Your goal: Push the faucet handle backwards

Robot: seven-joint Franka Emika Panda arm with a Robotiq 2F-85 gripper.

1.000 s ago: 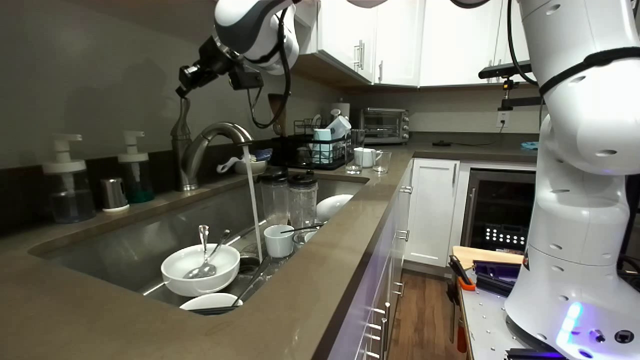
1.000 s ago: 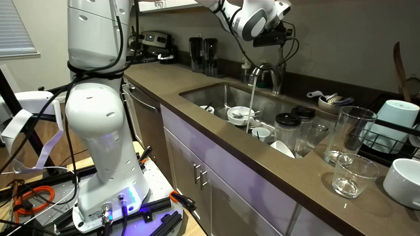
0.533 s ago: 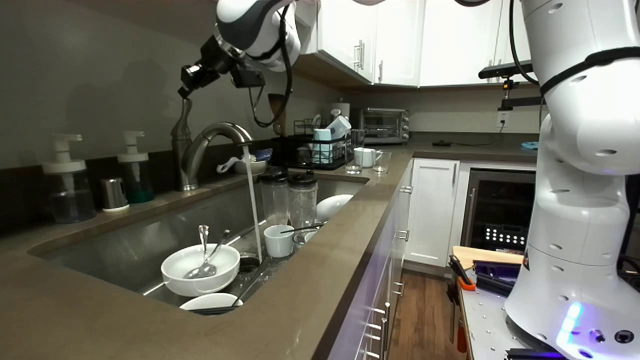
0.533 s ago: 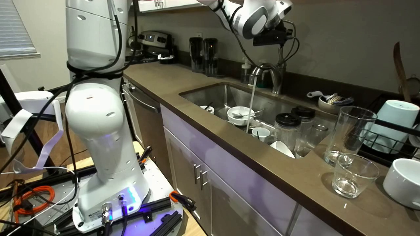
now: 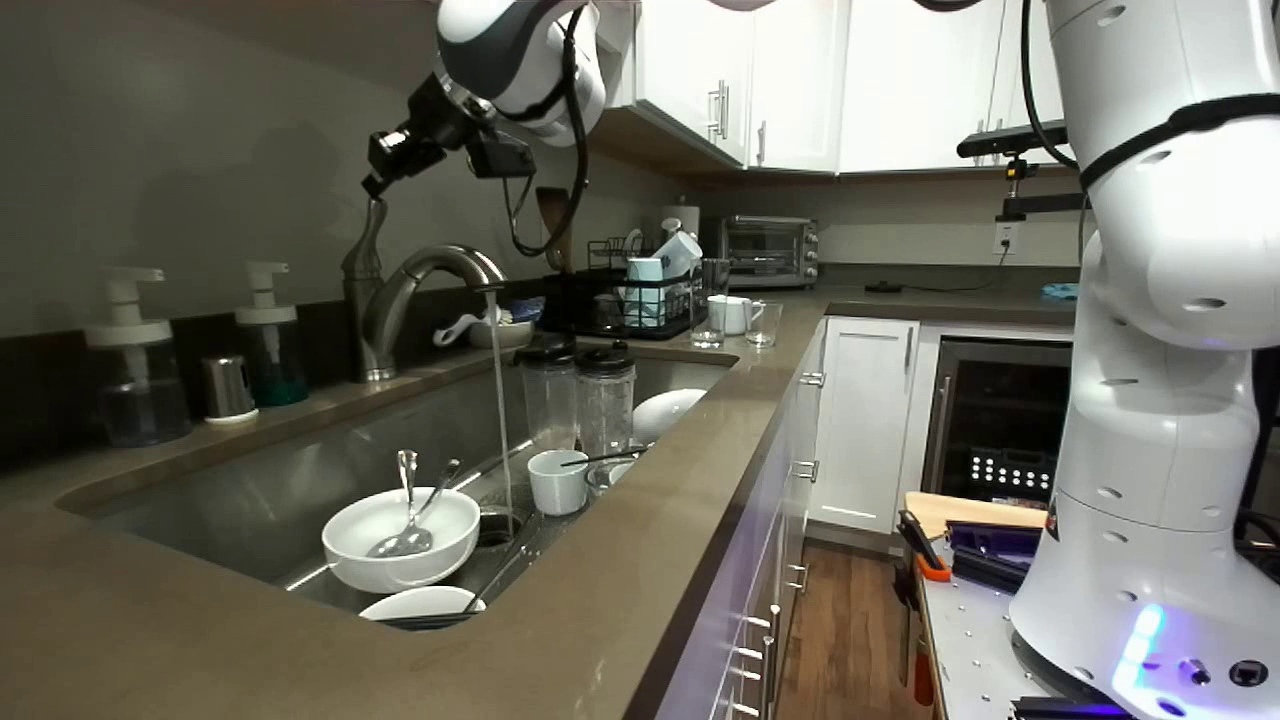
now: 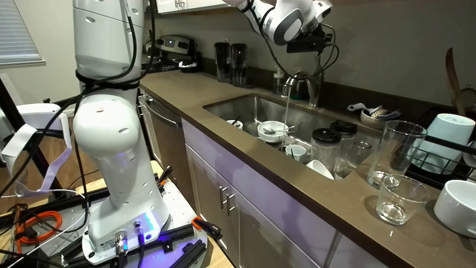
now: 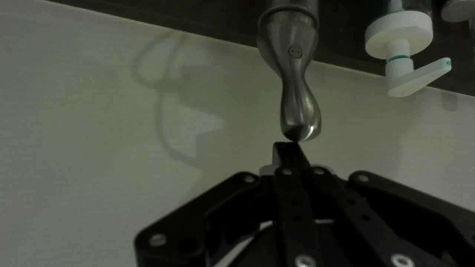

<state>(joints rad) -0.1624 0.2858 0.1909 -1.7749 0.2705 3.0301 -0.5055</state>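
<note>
Faucet handle (image 7: 300, 107) is silver-grey, spout (image 5: 450, 260) matches in brushed grey. Gripper (image 7: 290, 145) is black. Arm (image 5: 1150, 430) is white with dark grey patches; light strip (image 5: 1138, 647) on it glows blue-white. Countertop (image 5: 560, 610) brown, sink (image 5: 230, 515) steel grey, wall (image 6: 390, 48) grey-beige. Bowl (image 5: 400, 565) and mug (image 6: 457, 204) white, tumbler (image 6: 446, 130) pale blue, jar lid (image 6: 326, 136) black. Pump top (image 5: 266, 288) white, liquid (image 5: 282, 388) below it teal-green. Upper cabinets (image 5: 910, 80) white; base cabinets (image 6: 275, 208) show a lilac tint. Floor (image 5: 850, 630) is brown with wood grain. Cable coil (image 6: 58, 222) orange. Black box (image 5: 1010, 470) has rows of white dots.
</note>
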